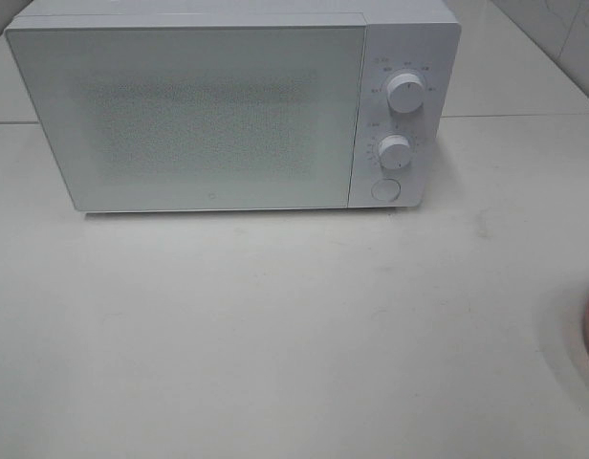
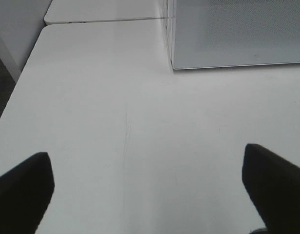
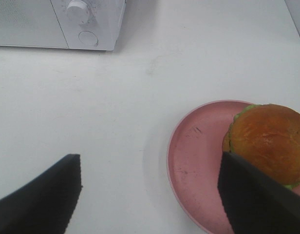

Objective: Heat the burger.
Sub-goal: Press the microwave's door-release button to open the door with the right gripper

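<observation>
You are looking at a white microwave (image 1: 228, 110) sitting toward the rear of the bench (image 1: 275, 335), its door closed and facing the front edge. Fine print is ringing the upper knob (image 1: 404, 93) and the lower knob (image 1: 394, 151), but it is too small to read, and no brand name is showing. A round button (image 1: 384, 189) is sitting below the knobs.

The burger (image 3: 269, 141) is resting on the pink plate (image 3: 194, 156), out toward the right side of the bench and forward of the microwave. It is standing upright, bun dome pointing straight up and lettuce peeking out at the rim. From above it is reading as round, so no long axis is standing out.

Your right pincer (image 3: 149, 163) is spread wide and gripping nothing. One finger (image 3: 257, 195) is crossing in front of the burger, and you cannot tell whether it is touching. Your left pincer (image 2: 147, 165) is also spread wide over bare bench near the microwave's left front corner.
</observation>
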